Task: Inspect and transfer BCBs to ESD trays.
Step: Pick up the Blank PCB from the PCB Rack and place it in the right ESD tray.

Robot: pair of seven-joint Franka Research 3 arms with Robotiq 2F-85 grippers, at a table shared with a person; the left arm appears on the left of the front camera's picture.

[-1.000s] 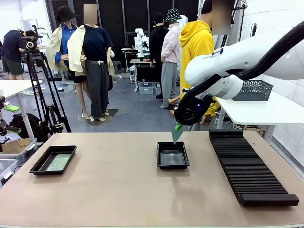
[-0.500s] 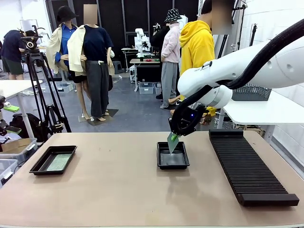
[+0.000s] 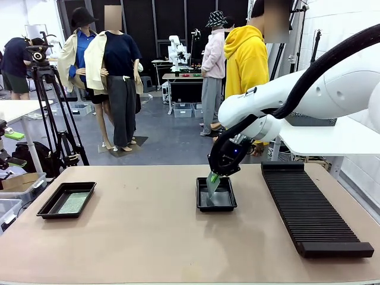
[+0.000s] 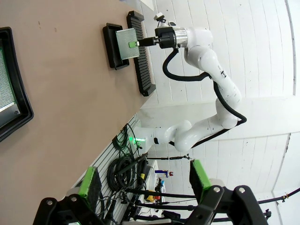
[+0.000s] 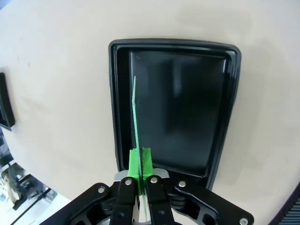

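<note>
The right arm comes in from the right side and bends down toward the middle. The right hand (image 3: pixel 214 176) points downward, its fingers pressed together on the top edge of a green board (image 3: pixel 211 186). The left hand (image 4: pixel 143 178) has its fingers wide apart and holds nothing.

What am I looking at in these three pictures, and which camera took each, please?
These are two white robot arms with two-finger grippers at a table. The wide picture comes from a fixed camera between the arms. The other two come from cameras on each wrist, looking along the fingers. On the table lie two black trays: a left tray holding one green circuit board and a middle tray, plus a long ribbed rack. The right gripper is shut on a second board, held on edge over the middle tray. The left gripper is open and empty.
</note>
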